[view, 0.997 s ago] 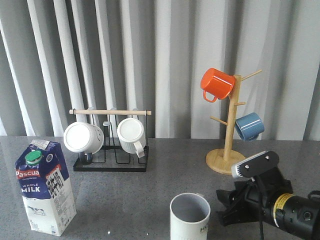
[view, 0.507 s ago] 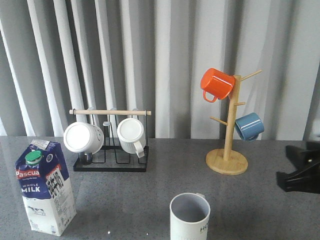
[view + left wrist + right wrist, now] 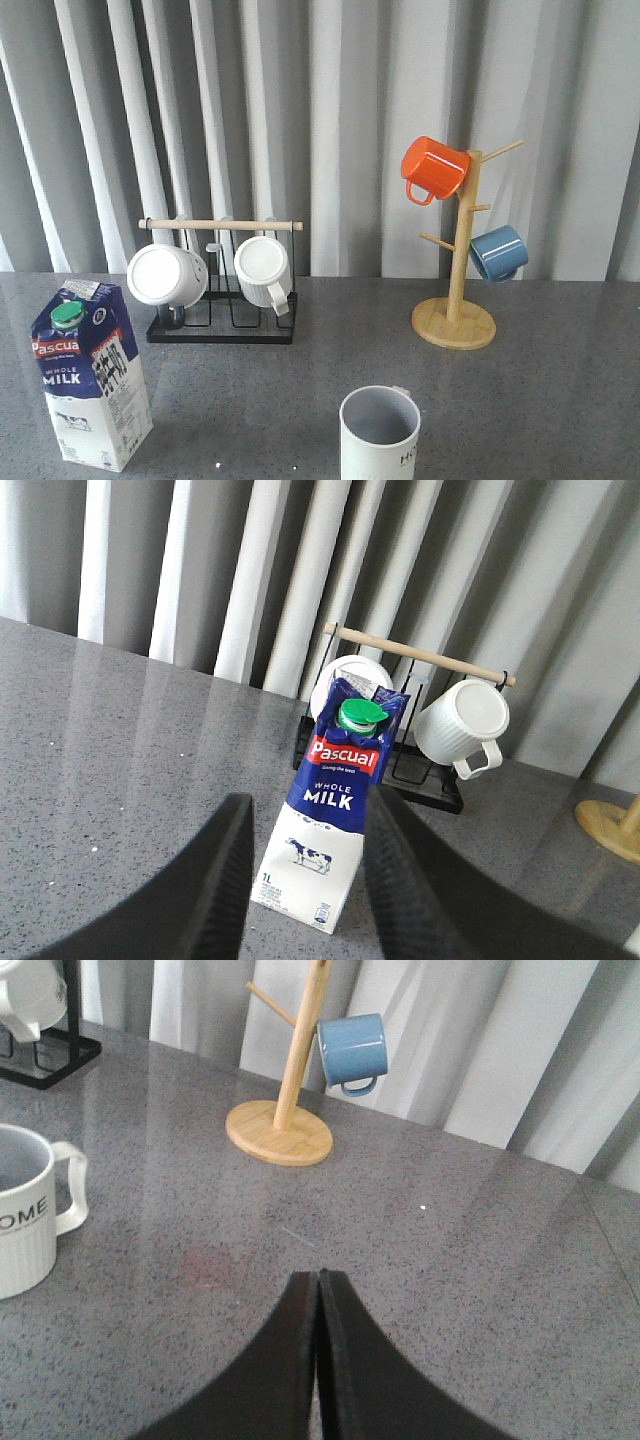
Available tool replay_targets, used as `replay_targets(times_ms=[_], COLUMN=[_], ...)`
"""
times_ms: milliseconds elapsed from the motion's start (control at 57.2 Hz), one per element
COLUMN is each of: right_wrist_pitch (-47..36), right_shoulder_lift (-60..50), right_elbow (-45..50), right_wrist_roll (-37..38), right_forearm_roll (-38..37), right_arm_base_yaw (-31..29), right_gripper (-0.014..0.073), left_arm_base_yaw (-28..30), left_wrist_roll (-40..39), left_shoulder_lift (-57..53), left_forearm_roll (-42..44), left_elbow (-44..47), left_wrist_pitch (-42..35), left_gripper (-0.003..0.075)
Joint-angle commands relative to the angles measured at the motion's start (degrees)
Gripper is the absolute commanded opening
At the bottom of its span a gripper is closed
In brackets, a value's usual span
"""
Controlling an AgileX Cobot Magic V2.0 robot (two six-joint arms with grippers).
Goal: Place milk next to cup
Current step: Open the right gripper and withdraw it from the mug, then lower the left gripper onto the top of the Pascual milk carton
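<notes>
The milk carton [image 3: 88, 375] stands upright at the left front of the grey desk [image 3: 250, 385], well apart from the cup [image 3: 380, 432] at centre front. Behind it, a black rack [image 3: 222, 300] holds two white mugs. The left pincer [image 3: 305, 880], partly open, faces the carton without touching. The right pincer [image 3: 318, 1345] is pressed together over bare desk, near a wooden mug tree [image 3: 285, 1110].

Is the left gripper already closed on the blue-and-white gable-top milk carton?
No. In the left wrist view the left gripper is open, its dark fingers apart with the blue-and-white gable-top milk carton standing on the grey table beyond them.
</notes>
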Motion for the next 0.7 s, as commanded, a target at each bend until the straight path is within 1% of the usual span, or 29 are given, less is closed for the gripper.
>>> replay_targets(times_ms=[0, 122, 280, 682], right_wrist_pitch=[-2.29, -0.52, 1.52, 2.00], right_shoulder_lift=[-2.69, -4.97, -5.20, -5.20], right_elbow=[0.04, 0.69, 0.69, 0.69], right_wrist_roll=[-5.49, -5.22, -5.14, -5.19], right_forearm_roll=[3.29, 3.42, 5.21, 7.22], right_arm_base_yaw=[-0.17, -0.17, -0.17, -0.17], right_gripper=[-0.0011, -0.0011, -0.0011, -0.0011], left_arm_base_yaw=[-0.07, -0.07, -0.07, -0.07], left_wrist_roll=[0.14, 0.14, 0.14, 0.09], left_shoulder_lift=[0.84, 0.84, 0.84, 0.84], left_forearm_roll=[-0.32, -0.32, -0.32, -0.32], left_elbow=[-1.95, -1.95, -1.95, -1.95], left_wrist_pitch=[-4.21, -4.21, -4.21, -4.49], left_gripper=[0.0272, 0.0272, 0.0272, 0.0272])
